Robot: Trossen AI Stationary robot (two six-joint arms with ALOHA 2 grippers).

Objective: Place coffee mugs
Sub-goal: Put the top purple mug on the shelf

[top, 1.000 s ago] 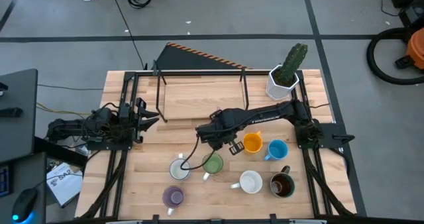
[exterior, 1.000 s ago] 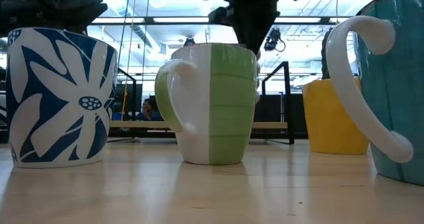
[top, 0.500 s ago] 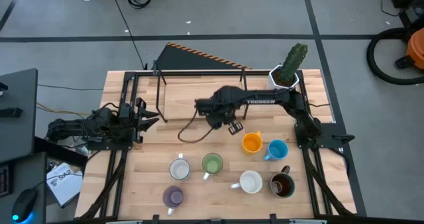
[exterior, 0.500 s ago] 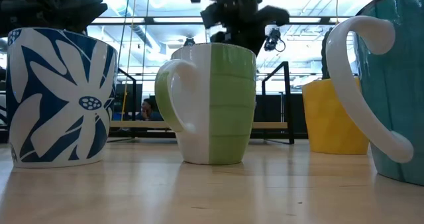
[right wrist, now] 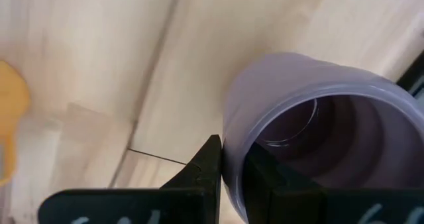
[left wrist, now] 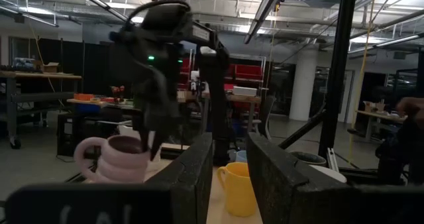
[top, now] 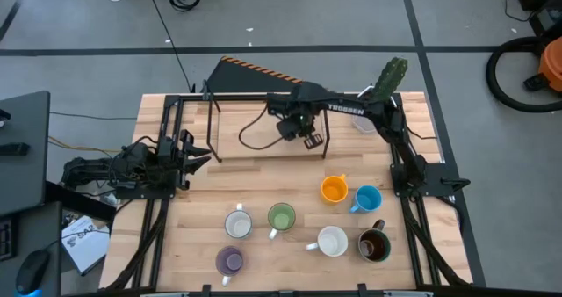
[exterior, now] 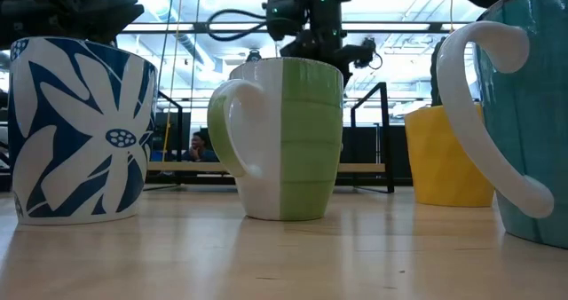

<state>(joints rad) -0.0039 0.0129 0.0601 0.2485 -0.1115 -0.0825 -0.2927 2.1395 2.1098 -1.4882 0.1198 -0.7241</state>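
My right gripper [top: 307,139] is over the far middle of the table, shut on a lavender mug [right wrist: 311,138], which also shows in the left wrist view [left wrist: 122,161] below the right arm. Near the table's near edge stand a blue-flowered white mug [top: 237,222], a green mug [top: 281,216], a second lavender mug [top: 230,260], a white mug [top: 332,241], a dark brown mug [top: 373,244], an orange mug [top: 334,189] and a blue mug [top: 367,198], each on its base. My left gripper [top: 198,156] waits open at the table's left edge. My right gripper pinches the lavender mug's rim [right wrist: 226,148], with one finger [right wrist: 207,168] outside the wall and the other [right wrist: 258,177] inside the hollow. The fingers come from above, pointing down. The mug is upright with its mouth up; whether its base touches the table I cannot tell.
A white pot with a green cactus [top: 378,99] stands at the far right corner. A black metal frame [top: 263,95] spans the table's far side, and a cable [top: 250,139] loops beside the right arm. Bare wood lies between the frame and the mugs.
My right gripper has travelled from just above the green mug toward the table's far edge and now is above the wooden board between the black frame's side bars, its cable trailing after it. The mugs standing on the table have not moved.
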